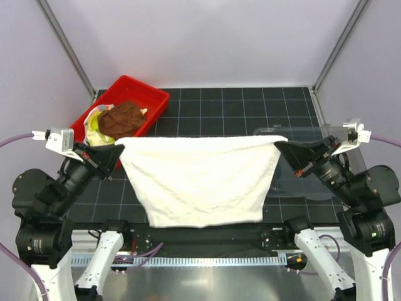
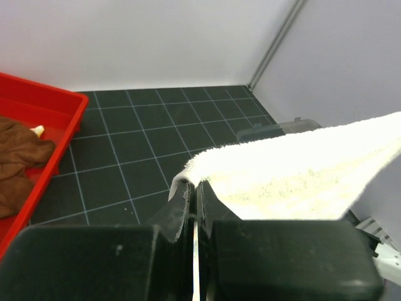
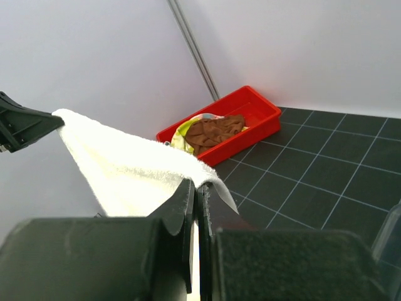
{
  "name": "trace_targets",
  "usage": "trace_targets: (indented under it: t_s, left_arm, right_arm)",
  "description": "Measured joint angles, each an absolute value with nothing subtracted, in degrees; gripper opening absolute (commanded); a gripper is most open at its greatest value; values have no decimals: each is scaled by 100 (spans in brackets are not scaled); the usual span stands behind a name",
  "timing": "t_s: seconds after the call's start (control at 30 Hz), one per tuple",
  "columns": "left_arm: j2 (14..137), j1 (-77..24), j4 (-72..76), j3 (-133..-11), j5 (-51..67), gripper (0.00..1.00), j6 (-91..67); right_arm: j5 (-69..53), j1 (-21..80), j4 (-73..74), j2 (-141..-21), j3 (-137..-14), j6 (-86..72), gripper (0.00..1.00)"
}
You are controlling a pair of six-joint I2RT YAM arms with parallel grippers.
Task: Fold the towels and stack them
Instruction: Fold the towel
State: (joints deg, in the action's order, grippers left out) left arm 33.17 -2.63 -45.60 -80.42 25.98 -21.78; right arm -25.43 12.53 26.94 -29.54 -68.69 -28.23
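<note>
Big towel [image 1: 200, 182] hangs in the middle, over the near part of the table [image 1: 219, 106], betw. the 2 grippers. Left gripper [image 1: 119, 148] pinches its top left corner & right gripper [image 1: 277, 145] pinches its top right corner. Tray [image 1: 135, 88] sits at the back left, just behind the left gripper. In it a bunched towel [image 1: 122, 119] lies on another towel [image 1: 94, 127], which pokes out on the left. Bin [image 1: 301, 133] is on the right, partly behind the big towel & under the right gripper.
</note>
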Motion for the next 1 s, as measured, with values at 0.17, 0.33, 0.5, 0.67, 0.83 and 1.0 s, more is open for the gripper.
trace_targets:
  t_s: [0.17, 0.33, 0.5, 0.67, 0.83, 1.0]
  left_arm:
    - [3623, -290, -4676, -8055, 2202, 0, -2150]
    - [3986, -290, -4167, -6796, 1846, 7, -2137]
    - [4904, -287, -2891, -5057, 1450, 12, -2320]
    - [6445, -287, -1802, -4683, 1269, 15, -2394]
    - [8136, -287, -1229, -5754, 1175, 28, -2200]
    - [8827, -287, -1308, -7094, 963, 41, -1881]
  right_arm:
    - [-2543, 1260, 2543, -3192, -6558, -2729, 1]
    - [-2471, 1264, 1520, -3988, -5218, -2724, 1]
    - [-2453, 1280, 231, -5850, -4300, -2810, 2]
    - [-2346, 1313, -685, -7915, -4381, -2792, 6]
    - [-2141, 1313, -823, -9439, -5662, -2550, 37]
    - [-1691, 1317, -233, -9996, -6938, -2237, 48]
